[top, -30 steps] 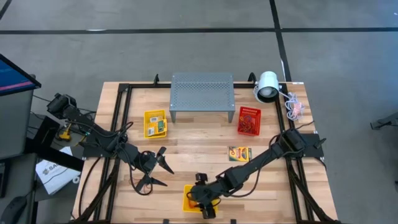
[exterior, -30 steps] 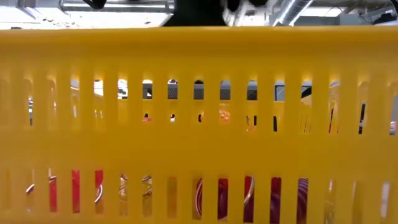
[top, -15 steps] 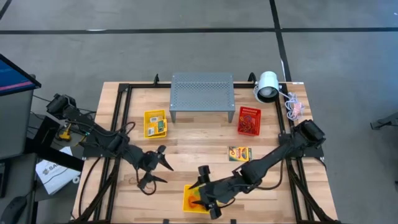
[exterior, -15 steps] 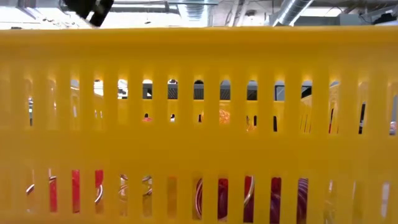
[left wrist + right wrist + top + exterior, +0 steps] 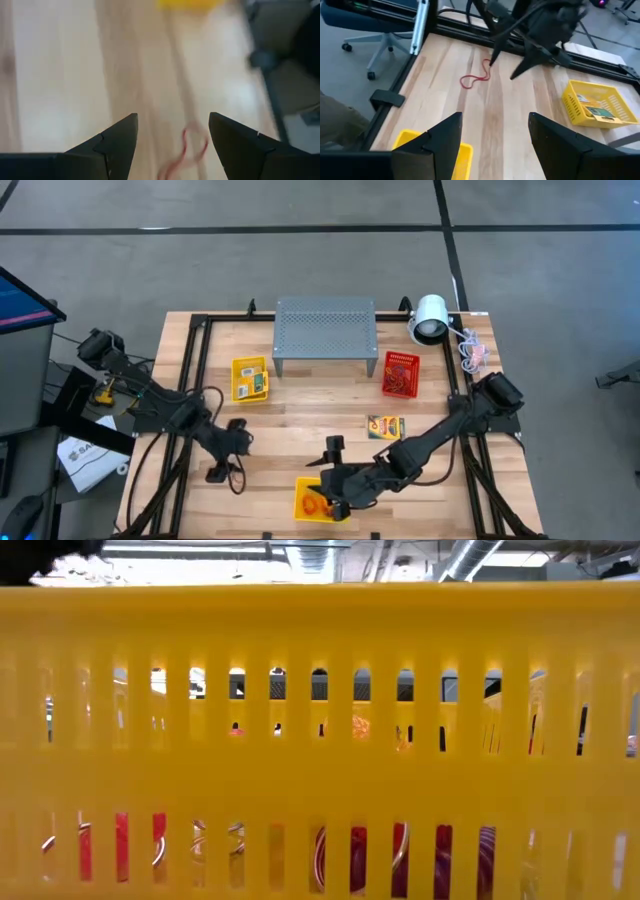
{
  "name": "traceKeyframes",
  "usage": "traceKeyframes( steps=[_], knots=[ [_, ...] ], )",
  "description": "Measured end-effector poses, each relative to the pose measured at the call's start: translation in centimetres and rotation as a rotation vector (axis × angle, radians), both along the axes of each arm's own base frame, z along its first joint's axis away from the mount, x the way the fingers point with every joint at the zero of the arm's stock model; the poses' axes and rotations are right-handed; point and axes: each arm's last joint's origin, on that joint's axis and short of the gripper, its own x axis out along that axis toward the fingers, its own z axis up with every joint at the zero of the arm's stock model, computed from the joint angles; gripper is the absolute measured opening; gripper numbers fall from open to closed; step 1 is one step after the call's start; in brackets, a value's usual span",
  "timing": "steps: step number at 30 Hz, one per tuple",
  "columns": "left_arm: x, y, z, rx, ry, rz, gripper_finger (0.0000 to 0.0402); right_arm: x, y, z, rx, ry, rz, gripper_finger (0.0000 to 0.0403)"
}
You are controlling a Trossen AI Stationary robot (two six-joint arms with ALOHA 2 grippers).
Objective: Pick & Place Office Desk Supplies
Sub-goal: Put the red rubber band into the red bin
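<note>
Nearest the low camera stands a yellow slotted basket [image 5: 320, 740], its wall filling that view; through the lower slots show red, orange and darker rubber-band loops [image 5: 330, 860]. In the high view this basket sits at the counter's front edge, directly under the right jaws [image 5: 335, 498], which hang above it parted and carry nothing visible.

A little farther in, the left jaws [image 5: 172, 135] spread wide and empty, pointing down at a single red rubber band [image 5: 187, 150] lying flat on the bare wooden counter [image 5: 495, 115] just ahead of the tips. The right wrist view shows the same band [image 5: 476, 78] as a thin, limp, twisted loop right below the left gripper's points.

The likely trouble is here: the band is so thin and flat that the jaws could close over it and pinch only wood, or drag it sideways instead of lifting it. A descent too steep would jam the tips into the counter. The two arms also work close together, so a carry toward the front basket risks a brush with the right arm.

Beyond the jaws lie a crayon box [image 5: 386, 426] flat on the counter, another yellow basket [image 5: 250, 378] holding a crayon box, and a red basket [image 5: 399, 374] of bands.
</note>
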Motion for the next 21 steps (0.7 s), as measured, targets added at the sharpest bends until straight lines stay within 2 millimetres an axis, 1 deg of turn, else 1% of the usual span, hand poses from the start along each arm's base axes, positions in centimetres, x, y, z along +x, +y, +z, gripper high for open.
traceKeyframes(
  steps=[3,7,9,13,17,19,21],
  knots=[
    [-1.2,0.0,-0.7,0.025,0.130,0.030,0.0241,0.3,-0.4,0.0,-0.002,0.000,-0.011,0.0224],
    [-2.1,-0.8,-1.4,0.034,0.236,0.027,0.0241,0.6,-1.0,0.0,-0.001,-0.002,-0.026,0.0224],
    [-2.2,-1.5,-2.1,0.044,0.278,0.011,0.0241,0.8,-1.3,-0.2,0.005,-0.013,-0.033,0.0224],
    [-2.5,-2.8,-3.8,0.113,0.351,-0.028,0.0241,1.1,-2.1,-1.6,0.005,-0.012,-0.047,0.0224],
    [-2.5,-3.5,-5.7,0.185,0.418,-0.042,0.0241,1.2,-2.7,-2.6,0.028,-0.025,-0.067,0.0224],
    [-2.3,-3.7,-6.4,0.209,0.440,-0.039,0.0241,1.3,-2.8,-2.7,0.032,-0.031,-0.070,0.0224],
    [-2.1,-3.9,-6.7,0.222,0.454,-0.036,0.0241,1.5,-2.8,-2.4,0.048,-0.056,-0.070,0.0224]
  ],
)
